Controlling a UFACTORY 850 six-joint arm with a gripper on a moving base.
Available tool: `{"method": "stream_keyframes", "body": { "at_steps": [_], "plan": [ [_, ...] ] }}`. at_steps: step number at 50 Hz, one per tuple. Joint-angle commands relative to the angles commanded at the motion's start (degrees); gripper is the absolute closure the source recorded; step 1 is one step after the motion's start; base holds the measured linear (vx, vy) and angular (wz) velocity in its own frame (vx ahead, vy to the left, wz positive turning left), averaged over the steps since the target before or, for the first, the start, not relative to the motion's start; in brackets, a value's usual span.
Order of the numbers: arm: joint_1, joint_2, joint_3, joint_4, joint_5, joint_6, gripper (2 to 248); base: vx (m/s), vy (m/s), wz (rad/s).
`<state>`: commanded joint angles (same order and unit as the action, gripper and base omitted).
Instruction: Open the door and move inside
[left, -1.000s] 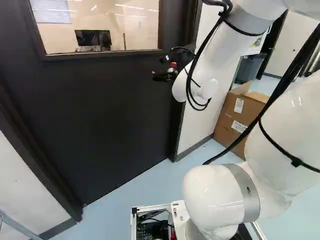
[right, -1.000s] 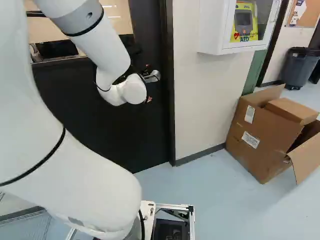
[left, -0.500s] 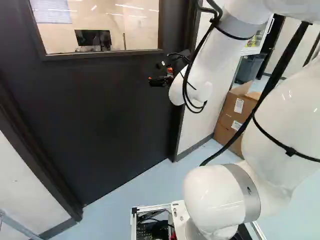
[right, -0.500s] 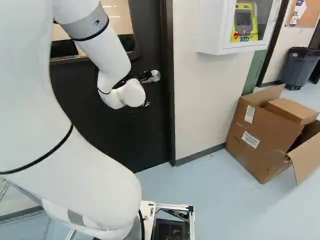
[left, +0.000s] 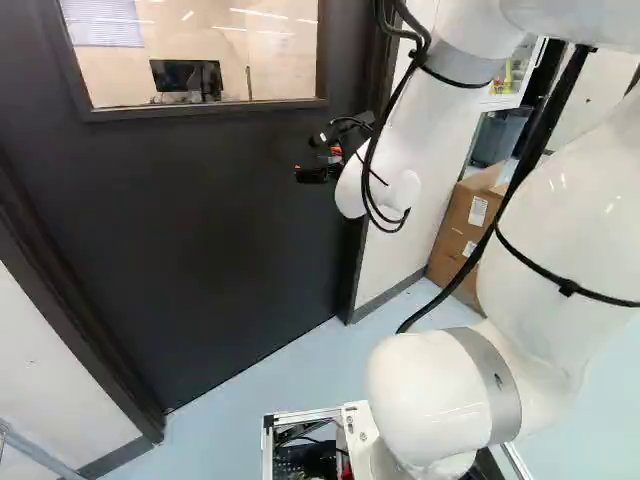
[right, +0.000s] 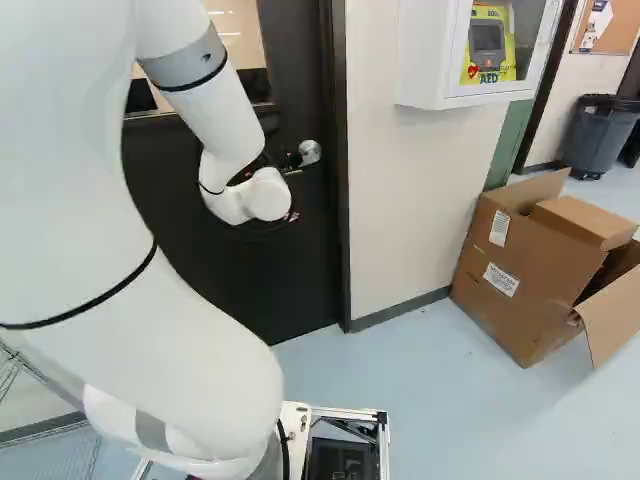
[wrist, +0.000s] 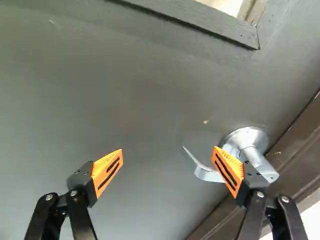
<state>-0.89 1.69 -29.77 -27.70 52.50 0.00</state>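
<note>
Lever-reaching step, I judge: gripper (wrist: 168, 152) spread wide, empty, door lever (wrist: 206, 173) beyond one jaw (off-centre), so shift across before closing.

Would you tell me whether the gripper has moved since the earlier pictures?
Yes: in the left base view, the gripper has moved down and slightly left, and is now farther below the window.
</note>
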Motion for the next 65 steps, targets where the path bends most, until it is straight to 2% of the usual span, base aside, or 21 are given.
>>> {"method": "stream_keyframes", "body": {
  "at_steps": [65],
  "plan": [
    [0.0,-8.8,0.3,0.0,0.0,0.0,3,0.000,0.000,0.000]
  ]
}}
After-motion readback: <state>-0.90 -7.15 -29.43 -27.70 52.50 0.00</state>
